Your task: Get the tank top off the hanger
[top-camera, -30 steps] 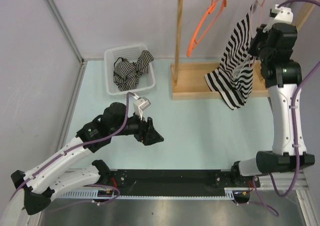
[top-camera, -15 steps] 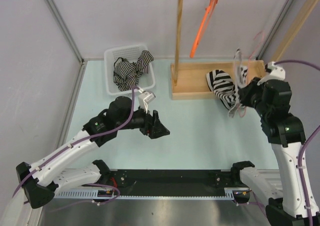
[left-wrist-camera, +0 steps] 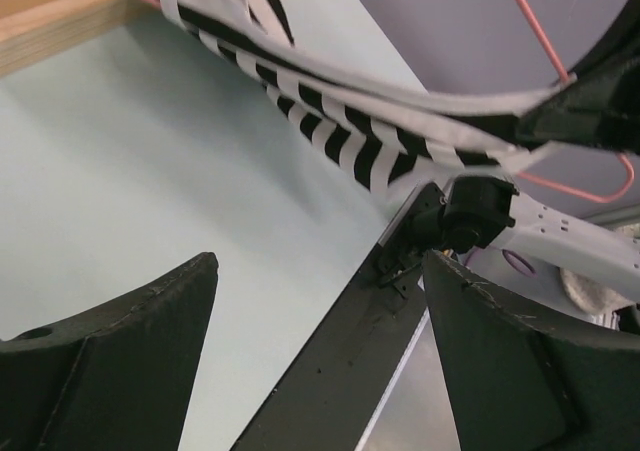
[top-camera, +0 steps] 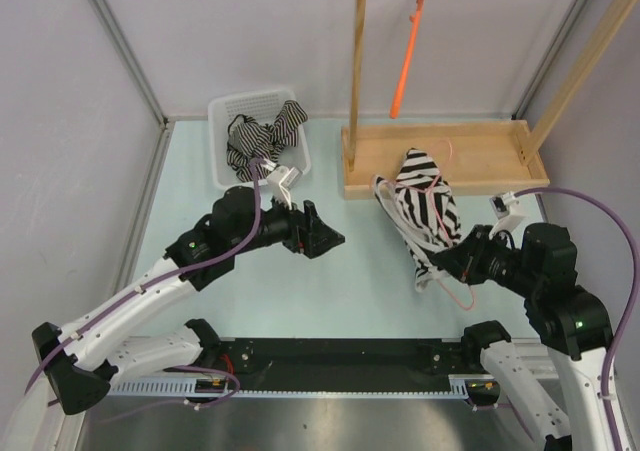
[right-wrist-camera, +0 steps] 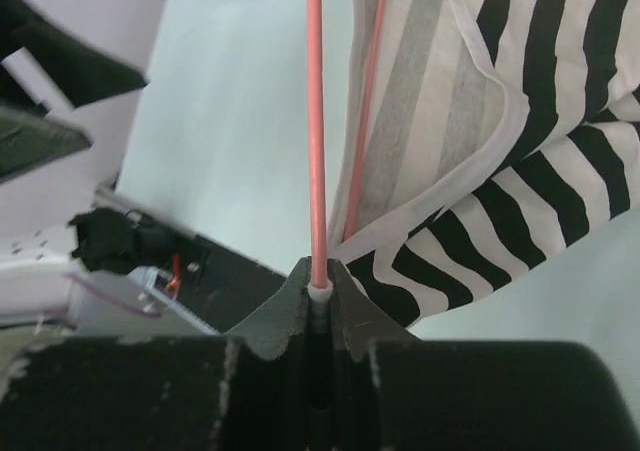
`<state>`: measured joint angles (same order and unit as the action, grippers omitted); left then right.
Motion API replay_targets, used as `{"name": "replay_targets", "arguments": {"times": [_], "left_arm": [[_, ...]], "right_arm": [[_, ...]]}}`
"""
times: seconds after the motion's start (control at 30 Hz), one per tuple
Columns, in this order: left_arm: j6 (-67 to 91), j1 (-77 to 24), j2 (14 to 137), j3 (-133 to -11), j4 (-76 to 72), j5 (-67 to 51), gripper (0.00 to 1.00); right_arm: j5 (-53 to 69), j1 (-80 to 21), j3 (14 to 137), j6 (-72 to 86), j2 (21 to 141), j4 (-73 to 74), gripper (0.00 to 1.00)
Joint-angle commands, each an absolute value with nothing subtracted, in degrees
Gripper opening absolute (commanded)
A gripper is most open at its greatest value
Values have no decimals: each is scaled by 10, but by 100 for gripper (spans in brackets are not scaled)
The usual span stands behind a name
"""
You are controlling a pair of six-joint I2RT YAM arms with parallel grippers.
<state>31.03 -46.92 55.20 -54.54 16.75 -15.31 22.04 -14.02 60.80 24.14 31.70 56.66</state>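
Pink wire hanger (right-wrist-camera: 316,121) is pinched in the right gripper (right-wrist-camera: 318,289), jaws clamped hard on the wire, high over the near right of the pale green table (top-camera: 370,291). My read: gripping the hanger rather than the cloth anchors it, so the garment can be dragged off.

Black-and-white striped tank top (top-camera: 425,211) is threaded on that hanger. It drapes from the gripper toward the far side, and its far end overlaps the edge of the wooden rack base (top-camera: 480,151).

Left gripper (top-camera: 322,233) sits mid-table, left of the top — jaws spread wide, nothing in them, aimed at the fabric. It looks staged to take the cloth.

At far left is a white plastic basket (top-camera: 222,136) holding more striped clothes. An orange hanger (top-camera: 405,61) hangs bare on the rack, not part of this job.
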Motion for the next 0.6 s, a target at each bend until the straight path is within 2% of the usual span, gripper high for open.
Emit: {"name": "replay_targets", "arguments": {"times": [0.0, 0.3, 0.57], "left_arm": [[323, -473, 557, -575, 141, -112, 88], [290, -472, 628, -649, 191, -27, 81], [265, -473, 683, -699, 186, -22, 74]], "right_arm": [[355, -143, 576, 267, 284, 522, 0], [414, -143, 539, 310, 234, 441, 0], [435, -142, 566, 292, 236, 450, 0]]}}
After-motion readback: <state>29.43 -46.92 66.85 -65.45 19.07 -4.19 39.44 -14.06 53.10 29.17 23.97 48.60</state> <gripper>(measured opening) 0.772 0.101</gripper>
